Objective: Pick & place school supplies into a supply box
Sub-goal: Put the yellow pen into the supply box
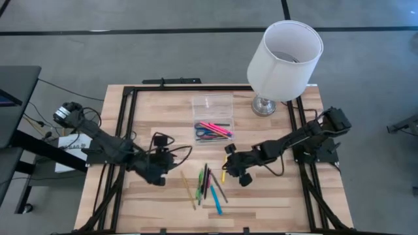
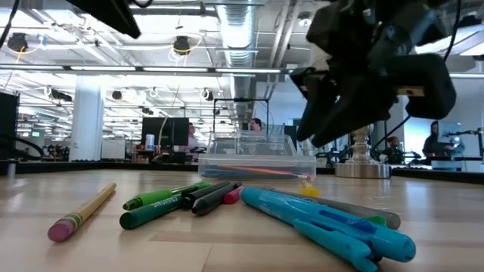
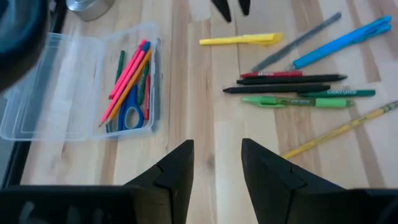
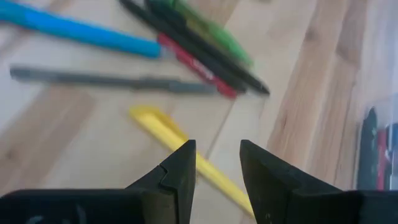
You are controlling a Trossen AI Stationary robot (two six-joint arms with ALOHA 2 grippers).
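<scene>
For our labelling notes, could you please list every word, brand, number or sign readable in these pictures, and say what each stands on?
"CRAYOLA", only just legible: white print on the dark green marker.
Print on the red pen: too small to read.
Print on the light green pen: blurred, unreadable.
Print on the white label beside the left arm's base: too small to read.
Nothing else carries readable text.

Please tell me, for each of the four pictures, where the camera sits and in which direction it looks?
High view: above the table, looking straight down on the supply box, the lamp and both arms.
Low view: at table-top height, looking level across the loose pens into the room; the right gripper hangs in from above.
Left wrist view: on the left arm, looking past the open left gripper at box and pens.
Right wrist view: on the right arm; the open right gripper hovers over the yellow pen.
Both wrist views share that yellow pen.
</scene>
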